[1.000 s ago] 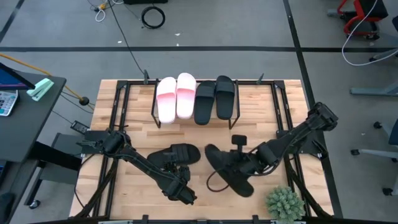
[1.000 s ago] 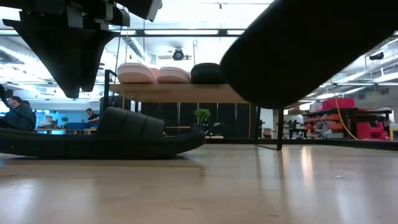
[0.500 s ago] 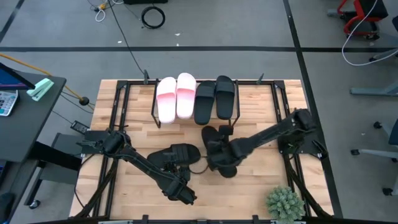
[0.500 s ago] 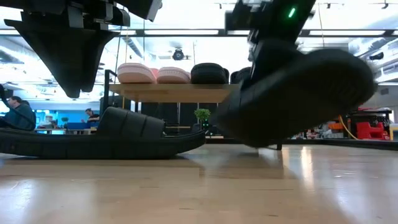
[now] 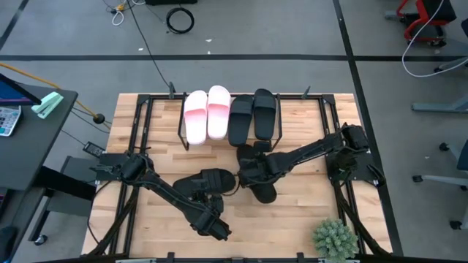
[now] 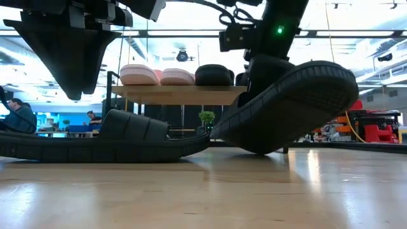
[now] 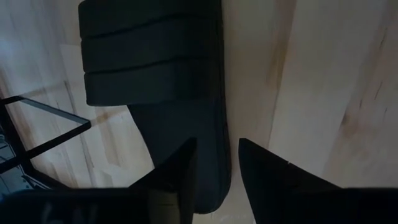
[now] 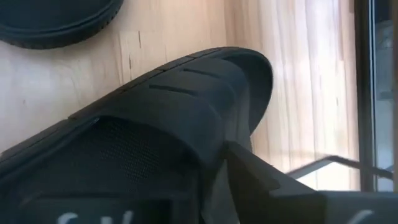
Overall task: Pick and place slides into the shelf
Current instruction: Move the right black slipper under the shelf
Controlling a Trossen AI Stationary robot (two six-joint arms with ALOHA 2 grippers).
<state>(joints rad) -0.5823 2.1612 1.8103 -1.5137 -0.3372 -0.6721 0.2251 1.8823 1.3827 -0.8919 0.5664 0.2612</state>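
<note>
Fingers of the right gripper (image 5: pixel 252 169) pinch a black slide (image 6: pixel 286 105) by its strap, tilted off the table as it is being set back down; left gripper (image 7: pixel 214 171) hangs open above another black slide (image 5: pixel 207 181), likely ready to grab.

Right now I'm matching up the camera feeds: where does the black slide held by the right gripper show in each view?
High view: held slide at table centre, below the shelf.
Low view: tilted, heel raised, right of the shelf.
Left wrist view: not in it; that's the other black slide.
Right wrist view: fills the foreground.
Shared landmark: the shelf.
</note>
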